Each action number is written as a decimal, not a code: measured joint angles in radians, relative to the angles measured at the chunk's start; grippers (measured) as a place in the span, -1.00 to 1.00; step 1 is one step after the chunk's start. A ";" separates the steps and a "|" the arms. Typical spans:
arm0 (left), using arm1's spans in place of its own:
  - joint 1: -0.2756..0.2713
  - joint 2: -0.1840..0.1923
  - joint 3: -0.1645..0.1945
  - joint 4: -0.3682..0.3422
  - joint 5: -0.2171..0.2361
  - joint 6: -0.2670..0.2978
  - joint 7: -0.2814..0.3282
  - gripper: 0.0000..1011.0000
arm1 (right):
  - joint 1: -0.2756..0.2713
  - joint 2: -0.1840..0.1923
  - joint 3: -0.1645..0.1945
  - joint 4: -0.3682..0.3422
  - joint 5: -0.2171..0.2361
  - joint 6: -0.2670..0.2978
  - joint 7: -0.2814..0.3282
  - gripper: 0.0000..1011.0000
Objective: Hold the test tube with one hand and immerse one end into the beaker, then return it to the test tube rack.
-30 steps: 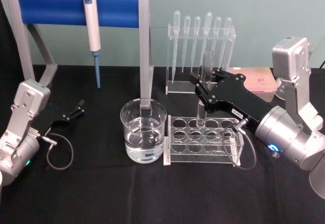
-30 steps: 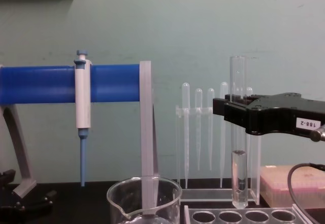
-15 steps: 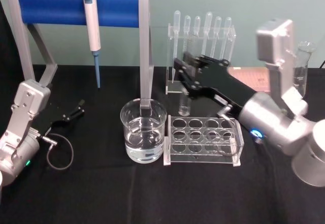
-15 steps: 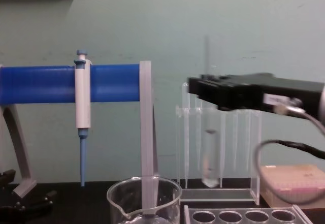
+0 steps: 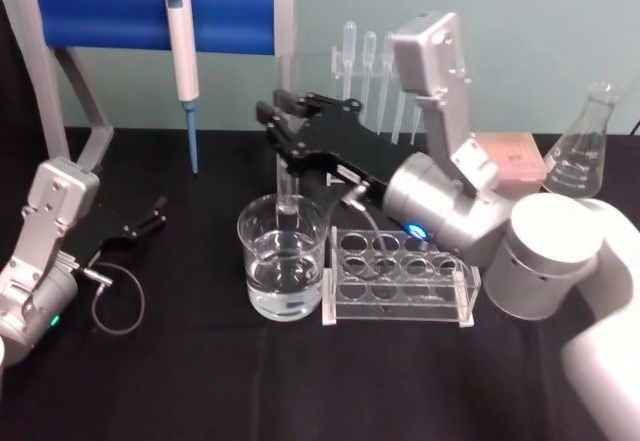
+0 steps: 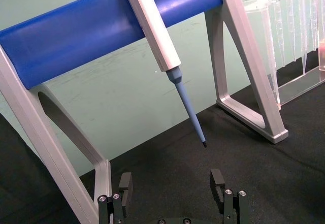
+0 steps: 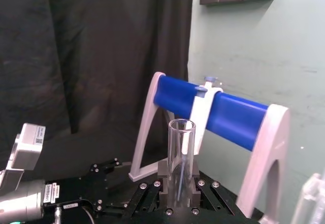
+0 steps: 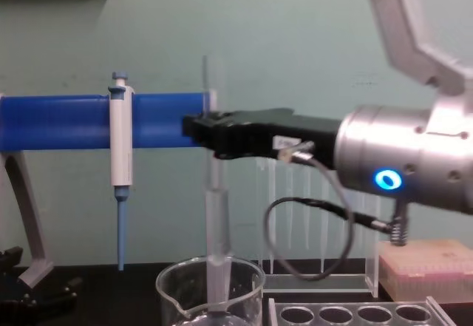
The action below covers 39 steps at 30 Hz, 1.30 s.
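Nearest the front edge of the black surface stand the beaker [image 5: 262,283], part full of clear liquid, and just beside it on the right the clear test tube rack [image 5: 400,279], its visible holes unfilled. The left hand [image 5: 149,217] lies low near the left edge, well apart from the beaker, its jaws set wide with nothing between them [image 6: 171,189].

Over the beaker hangs the right hand [image 5: 289,127], reaching in from the right and clamped on the test tube [image 5: 287,204]. The tube stands upright; its open top rises above the black jaws [image 7: 181,155], and its lower end is still just above the beaker's rim [image 8: 215,219]. It does not reach the liquid yet.

Behind, a blue-barred stand [image 5: 110,5] carries a white-and-blue pipettor [image 5: 182,49]. Toward the far edge stand a row of pipettes [image 5: 368,56], a pink box [image 5: 512,157] and a conical flask [image 5: 583,147].
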State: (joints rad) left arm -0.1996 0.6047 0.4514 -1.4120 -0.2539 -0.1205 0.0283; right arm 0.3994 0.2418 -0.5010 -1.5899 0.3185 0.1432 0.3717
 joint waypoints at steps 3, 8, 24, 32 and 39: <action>0.000 0.000 0.000 0.000 0.000 0.000 0.000 0.98 | 0.008 -0.018 -0.012 0.033 -0.002 -0.009 0.000 -0.55; 0.000 0.000 0.000 0.000 0.000 0.000 0.000 0.98 | 0.007 -0.036 -0.024 0.071 -0.011 -0.028 0.000 -0.55; 0.000 0.000 0.000 0.000 0.000 0.000 0.000 0.98 | -0.040 -0.054 -0.043 0.143 -0.062 -0.071 -0.010 -0.55; 0.000 0.000 0.000 0.000 0.000 0.000 0.000 0.98 | -0.067 -0.062 -0.031 0.157 -0.081 -0.098 -0.016 -0.55; 0.000 0.000 0.000 0.000 0.000 0.000 0.000 0.98 | -0.086 -0.066 -0.020 0.155 -0.088 -0.101 -0.018 -0.55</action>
State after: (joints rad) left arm -0.1995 0.6047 0.4514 -1.4120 -0.2539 -0.1205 0.0283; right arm 0.3132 0.1759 -0.5210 -1.4344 0.2301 0.0425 0.3532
